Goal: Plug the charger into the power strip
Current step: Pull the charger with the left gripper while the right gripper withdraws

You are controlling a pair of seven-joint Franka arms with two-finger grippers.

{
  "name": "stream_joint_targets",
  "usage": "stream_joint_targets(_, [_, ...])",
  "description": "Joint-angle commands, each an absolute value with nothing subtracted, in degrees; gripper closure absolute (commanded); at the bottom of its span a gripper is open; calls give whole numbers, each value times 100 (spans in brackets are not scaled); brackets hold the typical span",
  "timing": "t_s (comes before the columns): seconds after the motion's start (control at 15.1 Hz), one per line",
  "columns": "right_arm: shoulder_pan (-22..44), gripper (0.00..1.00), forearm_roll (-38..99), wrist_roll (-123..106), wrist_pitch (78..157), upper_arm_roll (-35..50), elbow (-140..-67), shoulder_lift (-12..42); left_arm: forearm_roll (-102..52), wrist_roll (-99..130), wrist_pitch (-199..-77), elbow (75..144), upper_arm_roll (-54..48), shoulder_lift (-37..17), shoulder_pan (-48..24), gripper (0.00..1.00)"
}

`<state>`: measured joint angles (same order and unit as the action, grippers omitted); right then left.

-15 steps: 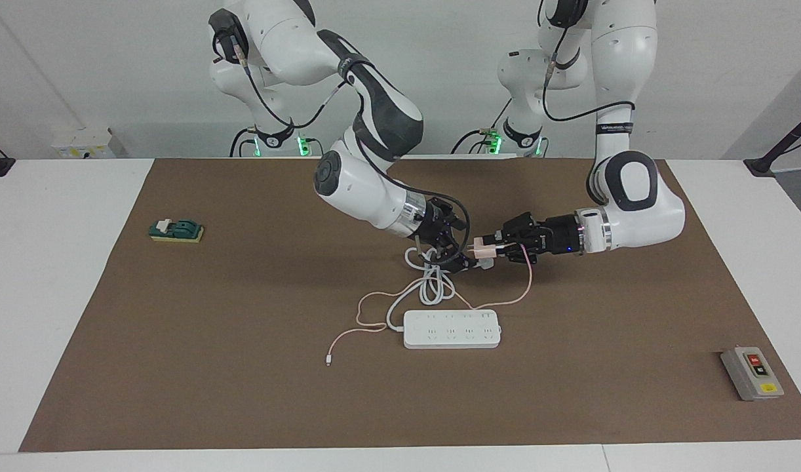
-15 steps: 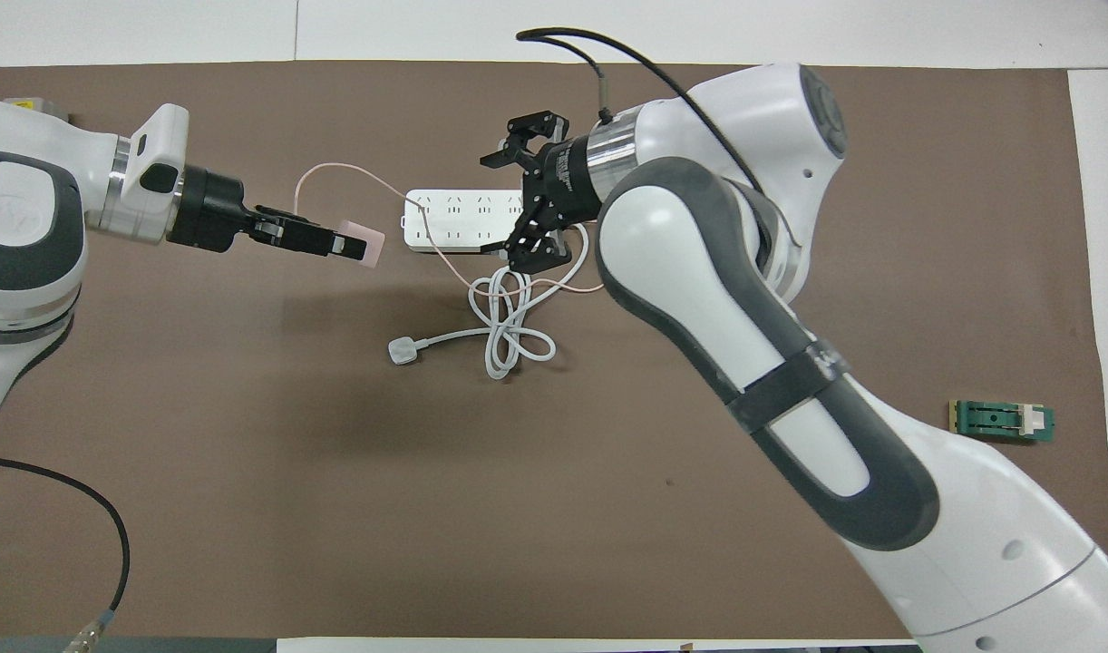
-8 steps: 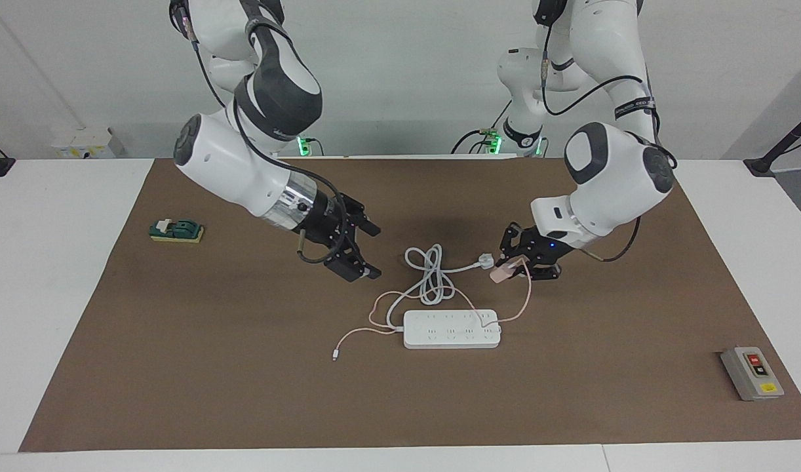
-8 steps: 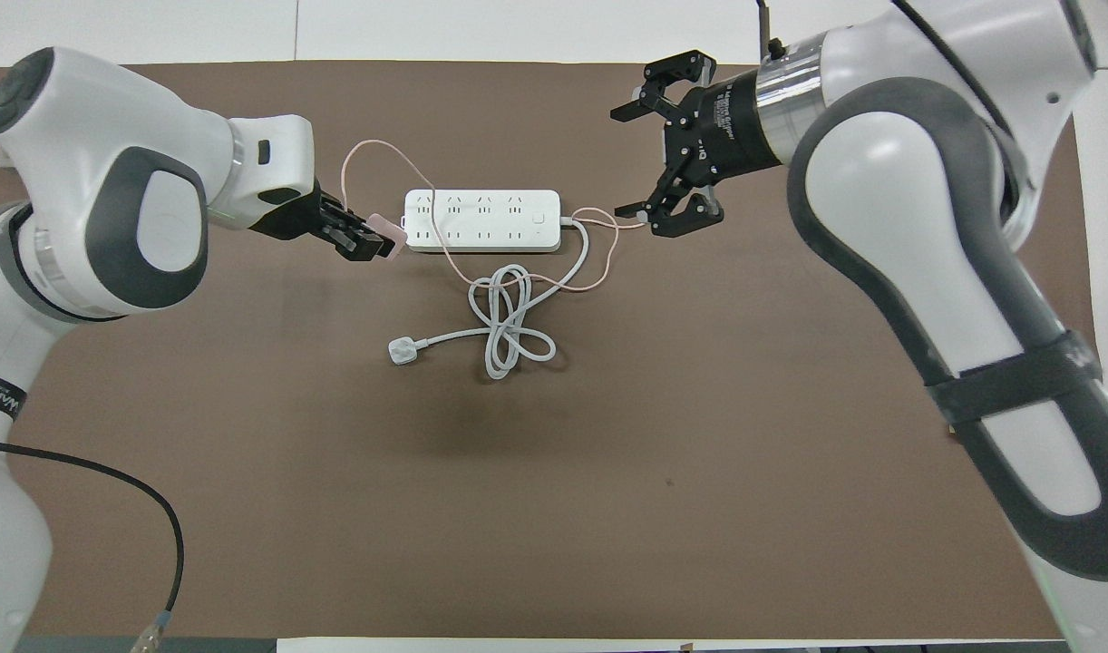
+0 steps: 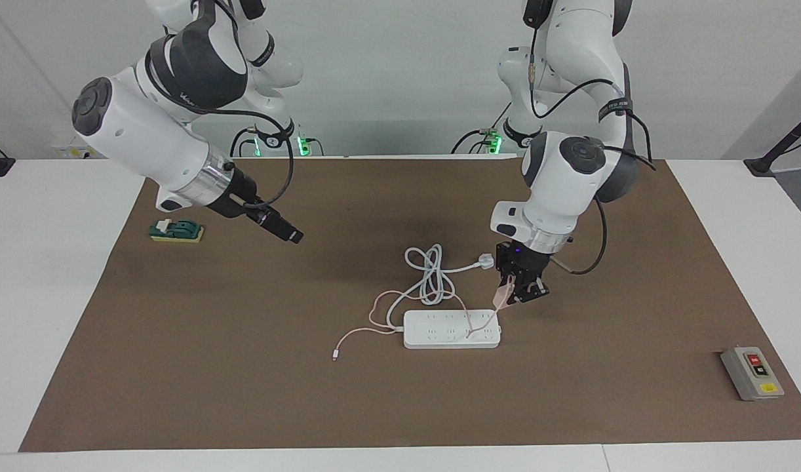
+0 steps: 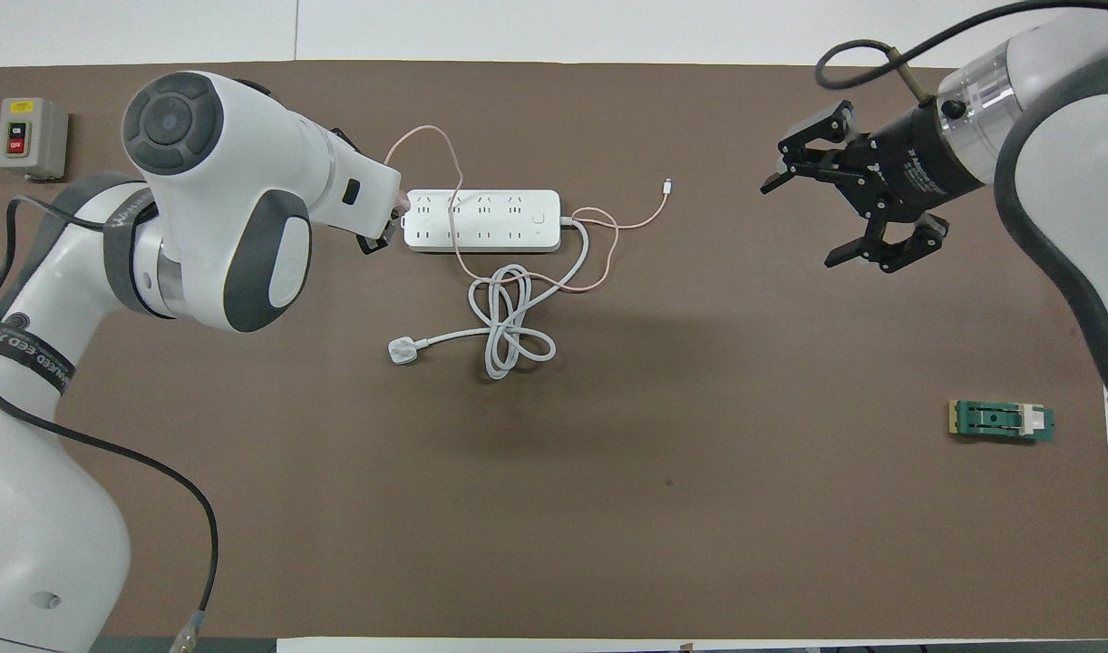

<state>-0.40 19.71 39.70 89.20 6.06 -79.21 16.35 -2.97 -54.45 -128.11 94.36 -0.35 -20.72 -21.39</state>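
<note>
So the left gripper (image 5: 520,294) is pointing down, clamped on the pale pink charger (image 5: 503,293), hanging just over the end of the white power strip (image 5: 451,329) toward the left arm's side. The charger isn't in a socket yet. Its thin pink cable (image 6: 445,172) loops across the strip and trails over the brown mat (image 5: 243,367) (little white connector at the tip). The right gripper (image 6: 858,201) is up over bare mat, well apart from the strip, fingers spread wide and holding nothing. The strip's white plug (image 6: 402,350) lies nearer the robots.
</note>
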Motion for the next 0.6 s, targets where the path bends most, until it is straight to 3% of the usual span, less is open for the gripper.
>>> stream_joint_targets(0.0, [-44,0,1163,2265,8807,659,-8208,1241,-9,-5616,-13158,9624,44,-2127,-2320,100])
stream_joint_targets(0.26, [-131,0,134,-21,8780,659,-8629,556,-9,-5817,-13078,9571,35,-2285,-2285,100])
stream_joint_targets(0.53, [-255,0,-35,-501,8535,650,-9227,-157,78,-6099,-13122,9580,44,-2426,-2285,100])
